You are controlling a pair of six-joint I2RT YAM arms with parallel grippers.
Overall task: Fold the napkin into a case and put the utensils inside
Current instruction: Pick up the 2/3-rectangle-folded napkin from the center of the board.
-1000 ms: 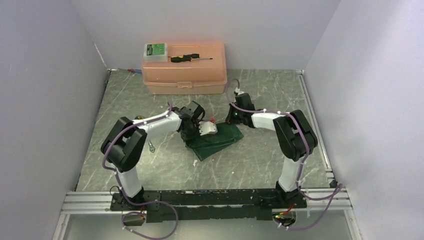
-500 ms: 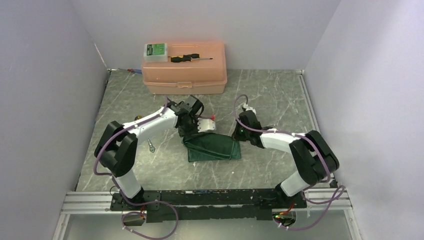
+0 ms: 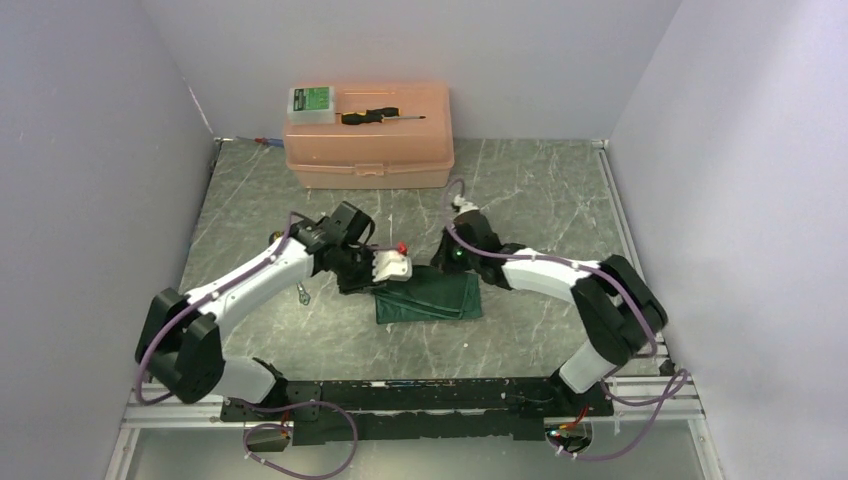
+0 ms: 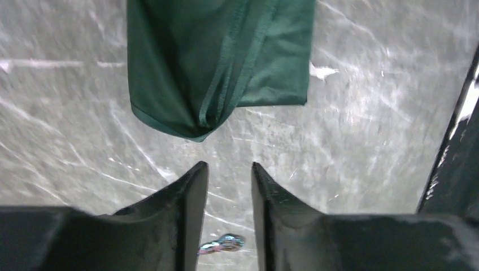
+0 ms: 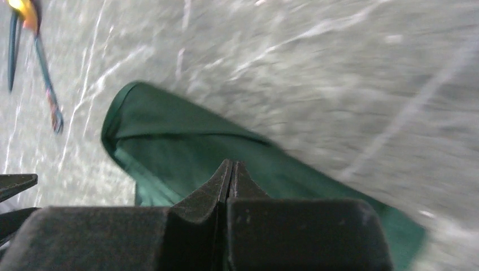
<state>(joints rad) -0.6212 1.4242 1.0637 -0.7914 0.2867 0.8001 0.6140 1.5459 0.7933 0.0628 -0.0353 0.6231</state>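
White-shelled left arm (image 3: 255, 280) and right arm (image 3: 545, 272), bulky black joints, purple cables (image 3: 354, 432) looped alongside; left gripper (image 4: 229, 165) has black tapered fingers (image 4: 189, 214).

**Desk items, other**

Peach plastic box (image 3: 368, 148), lid closed, at the back of the marbled grey-green desk (image 3: 540, 190). On its lid: small green-labelled case (image 3: 311, 102) at the left; black-handled screwdriver (image 3: 372, 116) just beside it, lying flat.

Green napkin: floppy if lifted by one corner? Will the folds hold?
Probably floppy: the napkin shows soft creases and a bunched, rounded corner. Likely light, since its stacked layers lie thin on the table. The cloth looks smooth, so folds may slide apart if pushed.
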